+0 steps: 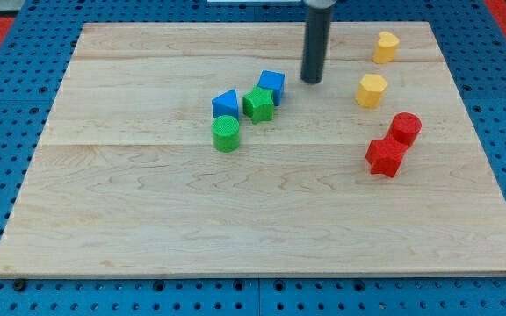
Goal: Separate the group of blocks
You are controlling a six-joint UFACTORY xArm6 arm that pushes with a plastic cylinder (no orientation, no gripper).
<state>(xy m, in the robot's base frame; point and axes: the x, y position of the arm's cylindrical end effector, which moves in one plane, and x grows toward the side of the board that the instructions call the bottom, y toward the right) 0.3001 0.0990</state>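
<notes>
A tight group sits left of the board's centre: a blue cube (272,85), a green star-shaped block (258,104), a blue wedge-like block (225,104) and a green cylinder (226,133). The star touches the cube and nearly touches the blue wedge; the cylinder sits just below the wedge. My tip (312,81) stands just right of the blue cube, a small gap apart.
A yellow block (386,46) and a yellow hexagonal block (372,89) lie at the upper right. A red cylinder (405,128) touches a red star-like block (385,157) at the right. The wooden board (235,219) lies on a blue pegboard.
</notes>
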